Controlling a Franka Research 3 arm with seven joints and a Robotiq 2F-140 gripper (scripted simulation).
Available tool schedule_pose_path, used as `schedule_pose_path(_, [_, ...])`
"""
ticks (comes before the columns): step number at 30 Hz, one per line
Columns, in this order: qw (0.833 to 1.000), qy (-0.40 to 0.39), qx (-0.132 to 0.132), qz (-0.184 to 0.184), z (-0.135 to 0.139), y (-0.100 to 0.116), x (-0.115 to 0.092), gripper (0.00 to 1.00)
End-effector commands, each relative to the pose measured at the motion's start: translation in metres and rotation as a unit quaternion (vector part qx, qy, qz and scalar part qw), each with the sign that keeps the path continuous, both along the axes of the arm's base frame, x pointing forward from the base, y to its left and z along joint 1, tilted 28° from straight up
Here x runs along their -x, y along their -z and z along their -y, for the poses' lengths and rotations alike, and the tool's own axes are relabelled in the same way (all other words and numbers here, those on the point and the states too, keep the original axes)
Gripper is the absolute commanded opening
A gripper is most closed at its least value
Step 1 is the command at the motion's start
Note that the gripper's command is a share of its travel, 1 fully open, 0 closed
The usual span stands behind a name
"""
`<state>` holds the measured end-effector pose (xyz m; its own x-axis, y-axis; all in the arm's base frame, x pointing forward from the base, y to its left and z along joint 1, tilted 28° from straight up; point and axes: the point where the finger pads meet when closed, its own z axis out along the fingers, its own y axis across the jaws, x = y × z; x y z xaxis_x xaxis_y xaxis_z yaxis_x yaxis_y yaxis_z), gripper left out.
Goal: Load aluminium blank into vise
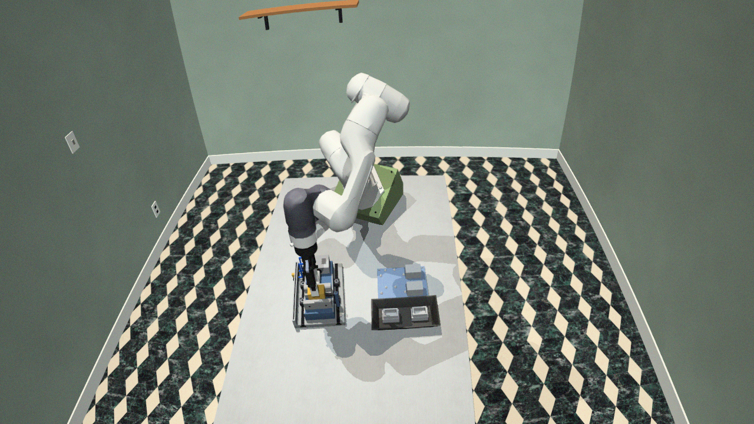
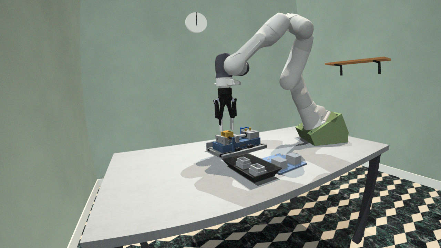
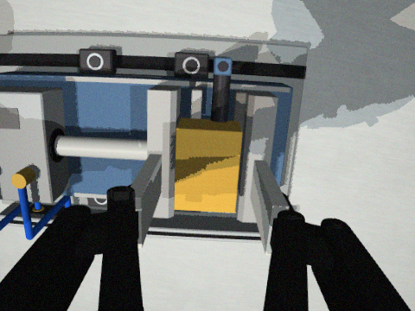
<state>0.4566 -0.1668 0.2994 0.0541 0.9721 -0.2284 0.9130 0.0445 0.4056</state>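
A brass blank [image 3: 207, 173] sits in the opening of the vise [image 1: 326, 297], between the moving jaw [image 3: 162, 150] and the fixed jaw [image 3: 252, 133], with its far end at the work stop [image 3: 220, 99]. It also shows in the exterior view [image 2: 226, 133]. My gripper [image 2: 226, 126] hangs straight down just above it, partly open and empty, with its fingertips to either side of the blank. Two aluminium blanks [image 1: 412, 272] [image 1: 415, 287] lie flat on the blue infeed plate [image 1: 403, 282]. Two finished parts [image 1: 390, 314] [image 1: 419, 312] lie pocket up in the black outfeed tray [image 1: 404, 312].
Blue hoses [image 3: 29, 213] and a silver rod [image 3: 100, 148] lie on the vise's moving-jaw side. The arm's green base [image 1: 379, 195] stands at the back of the table. The tray and the plate sit side by side to the right of the vise.
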Motion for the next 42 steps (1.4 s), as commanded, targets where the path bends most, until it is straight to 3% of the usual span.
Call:
schedule_pose_path(1, [1.000, -0.002, 0.001, 0.000, 0.0005, 0.0007, -0.0002, 0.40])
schedule_pose_path(42, [1.000, -0.002, 0.001, 0.000, 0.0024, 0.0078, -0.0034, 0.40])
